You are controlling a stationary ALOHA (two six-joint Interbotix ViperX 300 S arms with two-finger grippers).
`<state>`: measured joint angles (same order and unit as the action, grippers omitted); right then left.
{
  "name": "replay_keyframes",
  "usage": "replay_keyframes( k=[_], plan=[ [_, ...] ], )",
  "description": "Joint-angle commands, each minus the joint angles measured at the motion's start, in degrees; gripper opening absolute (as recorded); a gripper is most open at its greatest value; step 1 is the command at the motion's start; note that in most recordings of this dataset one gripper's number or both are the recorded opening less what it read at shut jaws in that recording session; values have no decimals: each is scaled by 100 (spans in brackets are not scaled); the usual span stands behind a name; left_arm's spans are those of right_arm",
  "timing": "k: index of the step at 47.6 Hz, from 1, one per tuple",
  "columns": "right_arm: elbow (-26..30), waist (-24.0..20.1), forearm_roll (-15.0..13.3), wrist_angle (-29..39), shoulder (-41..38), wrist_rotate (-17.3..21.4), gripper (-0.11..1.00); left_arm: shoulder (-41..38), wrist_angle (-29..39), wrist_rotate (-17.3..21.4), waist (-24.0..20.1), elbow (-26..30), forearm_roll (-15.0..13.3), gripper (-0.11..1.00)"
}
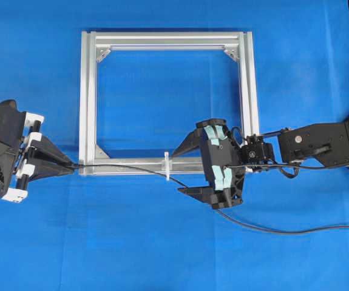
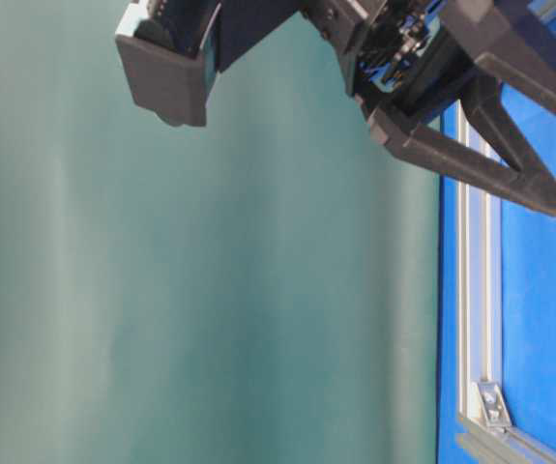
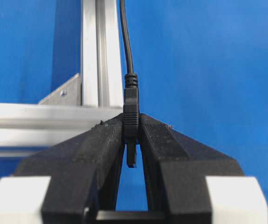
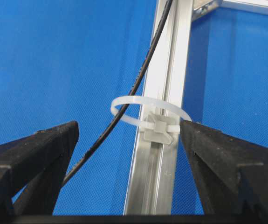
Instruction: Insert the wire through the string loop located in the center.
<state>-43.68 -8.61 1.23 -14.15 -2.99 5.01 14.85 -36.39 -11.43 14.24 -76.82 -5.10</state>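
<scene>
The wire (image 1: 119, 166) is a thin black cable lying along the front bar of the silver frame (image 1: 87, 91). My left gripper (image 1: 72, 165) is shut on its small dark plug (image 3: 131, 109), whose tip sticks out between the fingers (image 3: 101, 144). From the plug the wire (image 4: 106, 128) runs to the white string loop (image 1: 167, 168), tied round the front bar, and appears to pass through the loop (image 4: 158, 128). My right gripper (image 1: 183, 170) is open, one finger on each side of the bar just right of the loop. It is also open in the right wrist view (image 4: 129, 128).
Past the right gripper the wire curves down and off the right edge (image 1: 295, 230). The blue cloth (image 1: 174, 260) covers the table. The table-level view shows a black gripper, part of the frame and a large green backdrop.
</scene>
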Motion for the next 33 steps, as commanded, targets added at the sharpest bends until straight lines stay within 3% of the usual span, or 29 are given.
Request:
replay_keyframes(
  k=[1, 23, 26, 33],
  plan=[
    [123, -9, 9, -9, 176, 0, 91, 0, 176, 26, -9, 114, 9, 8],
    [123, -9, 9, 132, 176, 0, 91, -18, 316, 272, -26, 114, 18, 9],
    [123, -9, 9, 132, 176, 0, 91, -18, 325, 255, -44, 114, 18, 19],
    [123, -9, 9, 132, 176, 0, 91, -26, 325, 229, -79, 132, 18, 64]
  ],
)
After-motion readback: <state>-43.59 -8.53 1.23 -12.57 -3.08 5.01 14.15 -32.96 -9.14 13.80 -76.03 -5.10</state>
